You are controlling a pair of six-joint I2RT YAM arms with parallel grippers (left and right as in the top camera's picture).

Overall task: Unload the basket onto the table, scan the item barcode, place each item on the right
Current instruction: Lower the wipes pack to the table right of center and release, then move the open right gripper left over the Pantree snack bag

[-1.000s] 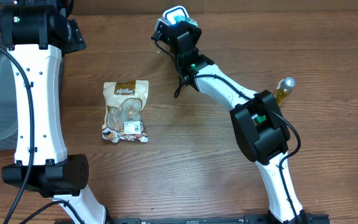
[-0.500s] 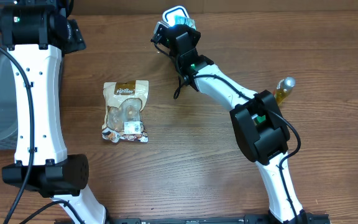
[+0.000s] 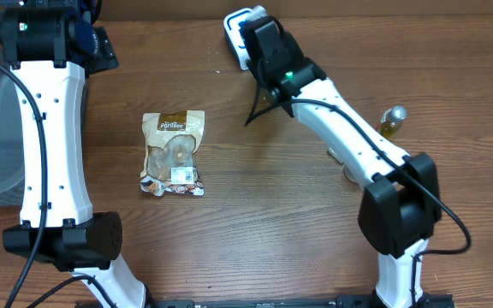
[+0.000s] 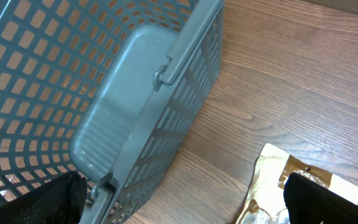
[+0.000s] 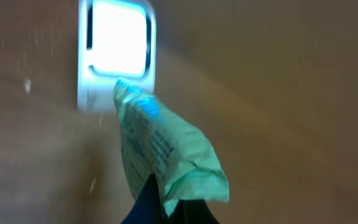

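Green packet (image 5: 166, 155) pinched in the closed right claw (image 5: 166, 208), its printed face tilted just ahead of the claw toward the lit white scanner (image 5: 117, 56), presumably so the barcode meets the window. Left claw (image 4: 179, 204), jaws wide apart and empty, hangs over the basket (image 4: 104, 93), well clear of the scan.

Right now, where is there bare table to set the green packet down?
The green packet could go on the bare wood between the snack pouch and the right arm, or on the robot's side of the pouch. Crowded around the scanner and bottle.
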